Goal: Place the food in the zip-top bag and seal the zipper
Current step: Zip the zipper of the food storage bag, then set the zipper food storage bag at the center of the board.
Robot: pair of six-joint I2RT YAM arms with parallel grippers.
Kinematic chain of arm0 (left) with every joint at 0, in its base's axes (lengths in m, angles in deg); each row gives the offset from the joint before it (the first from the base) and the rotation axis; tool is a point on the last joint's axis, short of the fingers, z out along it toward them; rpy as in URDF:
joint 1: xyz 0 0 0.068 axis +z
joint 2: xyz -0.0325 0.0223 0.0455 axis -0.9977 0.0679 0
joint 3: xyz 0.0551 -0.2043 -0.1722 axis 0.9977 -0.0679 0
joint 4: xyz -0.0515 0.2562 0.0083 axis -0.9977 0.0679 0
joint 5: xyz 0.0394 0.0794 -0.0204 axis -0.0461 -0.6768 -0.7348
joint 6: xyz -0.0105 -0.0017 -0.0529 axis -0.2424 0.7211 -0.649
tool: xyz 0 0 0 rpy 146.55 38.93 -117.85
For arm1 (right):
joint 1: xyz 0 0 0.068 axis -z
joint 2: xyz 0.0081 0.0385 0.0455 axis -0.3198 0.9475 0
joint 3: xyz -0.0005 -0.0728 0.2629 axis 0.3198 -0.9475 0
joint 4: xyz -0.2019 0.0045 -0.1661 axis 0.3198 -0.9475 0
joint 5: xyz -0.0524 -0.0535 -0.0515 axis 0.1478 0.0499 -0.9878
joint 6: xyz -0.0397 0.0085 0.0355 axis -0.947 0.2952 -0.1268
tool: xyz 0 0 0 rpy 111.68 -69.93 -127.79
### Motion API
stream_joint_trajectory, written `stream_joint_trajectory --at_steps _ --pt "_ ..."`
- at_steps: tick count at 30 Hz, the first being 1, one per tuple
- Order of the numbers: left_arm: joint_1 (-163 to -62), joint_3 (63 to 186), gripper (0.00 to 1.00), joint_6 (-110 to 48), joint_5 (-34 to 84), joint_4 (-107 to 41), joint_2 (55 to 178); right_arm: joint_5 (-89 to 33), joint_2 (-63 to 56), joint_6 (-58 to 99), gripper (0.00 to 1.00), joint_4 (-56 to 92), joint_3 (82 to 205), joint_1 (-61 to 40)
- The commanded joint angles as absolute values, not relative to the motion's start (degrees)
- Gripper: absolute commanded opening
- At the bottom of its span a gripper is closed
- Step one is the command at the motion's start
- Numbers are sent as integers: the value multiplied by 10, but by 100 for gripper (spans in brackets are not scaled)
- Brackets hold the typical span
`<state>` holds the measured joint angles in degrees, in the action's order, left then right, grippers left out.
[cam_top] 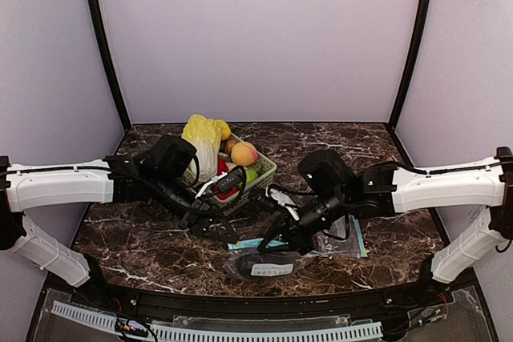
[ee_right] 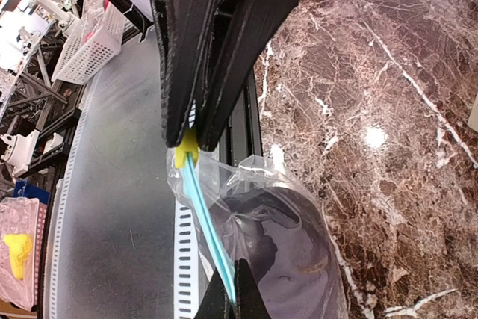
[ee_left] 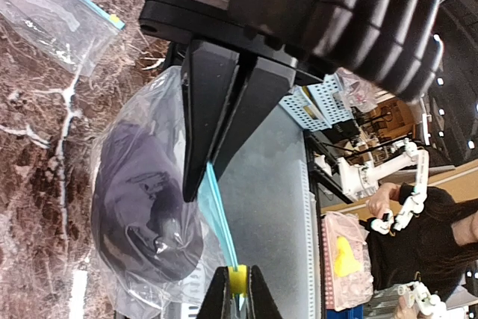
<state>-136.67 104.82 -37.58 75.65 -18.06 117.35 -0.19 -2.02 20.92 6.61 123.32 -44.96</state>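
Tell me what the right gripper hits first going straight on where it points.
The blue zipper strip of the clear zip-top bag, which the right gripper pinches; farther along, likely the left gripper.

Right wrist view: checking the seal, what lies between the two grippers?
The clear zip-top bag's light blue zipper strip, plain in the right wrist view.

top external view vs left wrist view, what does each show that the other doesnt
Only top external: the basket holding cabbage, peach and green fruit. Only left wrist: the yellow slider pinched in the left pincer, the right pincer shut on the blue zipper, the eggplant inside. Both: the zip-top bag on the marble table.
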Motion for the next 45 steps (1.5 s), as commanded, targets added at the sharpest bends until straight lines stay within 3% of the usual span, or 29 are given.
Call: stream_joint_trajectory --at_steps 1,13,14,19,22,24,33,45 --pt "-1364 1075 1 -283 765 -21 1165 -55 -38 182 0 -36 1234 -430" --pt "-1364 1081 3 -245 705 9 1174 -70 -51 194 0 -39 1232 -425" --pt "-1364 1081 7 -244 697 9 1174 -73 -52 199 0 -37 1235 -424" --pt "-1362 1072 56 -280 569 -63 1125 -148 -69 265 0 -30 1249 -396" --pt "-1352 1052 76 -305 473 -116 1073 -212 -87 294 0 -36 1254 -362" --pt "-1335 1035 83 -329 449 -144 1052 -270 -96 295 0 -59 1261 -339" --pt "-1298 990 84 -429 379 -217 1041 -507 -34 241 0 -110 1327 -180" --pt "-1291 916 85 -473 323 -239 975 -682 213 163 0 -69 1493 -51"
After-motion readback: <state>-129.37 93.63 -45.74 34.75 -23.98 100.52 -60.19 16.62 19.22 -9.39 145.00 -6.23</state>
